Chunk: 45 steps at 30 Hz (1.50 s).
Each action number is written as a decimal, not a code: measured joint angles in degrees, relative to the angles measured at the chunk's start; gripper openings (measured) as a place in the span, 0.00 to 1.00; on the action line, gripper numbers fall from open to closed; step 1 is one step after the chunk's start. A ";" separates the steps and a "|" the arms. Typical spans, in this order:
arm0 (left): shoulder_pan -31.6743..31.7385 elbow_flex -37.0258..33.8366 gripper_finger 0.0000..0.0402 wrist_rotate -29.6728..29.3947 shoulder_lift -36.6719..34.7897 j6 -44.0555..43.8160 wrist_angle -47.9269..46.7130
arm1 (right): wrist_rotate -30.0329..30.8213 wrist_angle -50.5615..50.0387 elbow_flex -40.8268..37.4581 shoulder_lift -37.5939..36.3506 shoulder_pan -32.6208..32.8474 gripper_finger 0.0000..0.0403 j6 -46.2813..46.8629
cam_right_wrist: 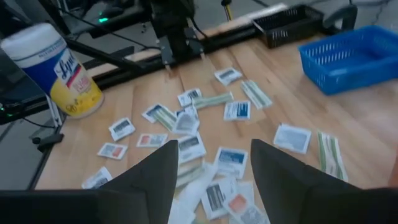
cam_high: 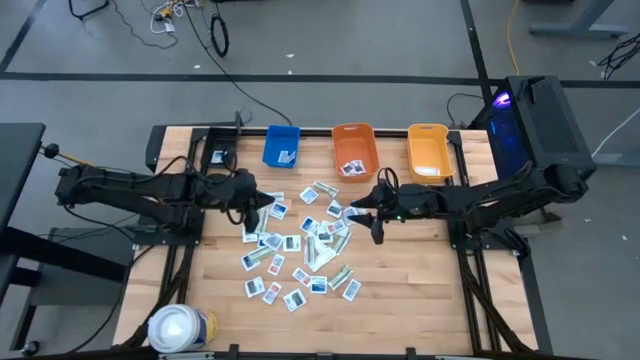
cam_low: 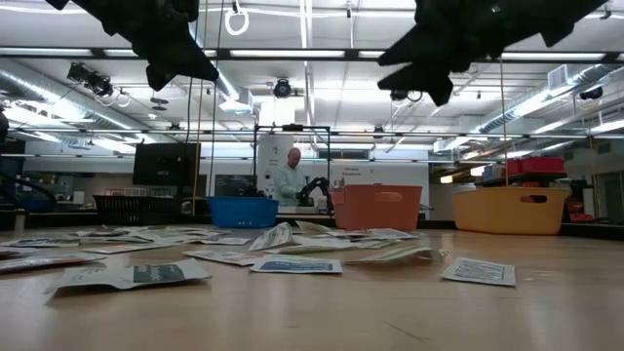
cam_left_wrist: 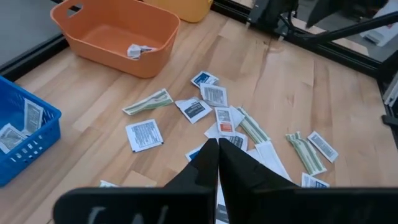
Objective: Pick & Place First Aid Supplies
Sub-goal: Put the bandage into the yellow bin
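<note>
The first aid supplies [cam_high: 300, 245] are many small flat packets lying scattered on the wooden table's middle, and they also show in the left wrist view [cam_left_wrist: 214, 112] and the right wrist view [cam_right_wrist: 186, 121]. My left gripper [cam_high: 263, 206] hangs above the pile's left edge. It is shut [cam_left_wrist: 217, 152], and I see nothing between its fingers. My right gripper [cam_high: 358, 213] hangs above the pile's right edge, open [cam_right_wrist: 214, 177] and empty. In the low view both grippers, left [cam_low: 190, 68] and right [cam_low: 419, 83], are well clear of the packets.
Three bins stand in a row at the far edge: blue [cam_high: 282, 145] with packets inside, orange [cam_high: 354, 150] with packets inside, and yellow-orange [cam_high: 428, 150]. A large white-lidded canister [cam_high: 180, 328] stands at the near left corner. Bare wood lies near the front right.
</note>
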 joint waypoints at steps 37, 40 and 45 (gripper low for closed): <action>2.63 -0.01 0.50 8.09 12.32 3.69 7.96 | -0.02 -2.53 6.30 6.84 -0.07 0.50 -0.93; 3.21 -0.02 0.51 10.71 16.96 7.02 11.63 | -0.07 -2.44 6.30 6.84 -0.07 0.50 -0.93; 3.39 -0.02 0.49 15.84 23.43 14.81 17.70 | -1.47 -2.31 6.31 6.46 -0.07 0.50 -0.93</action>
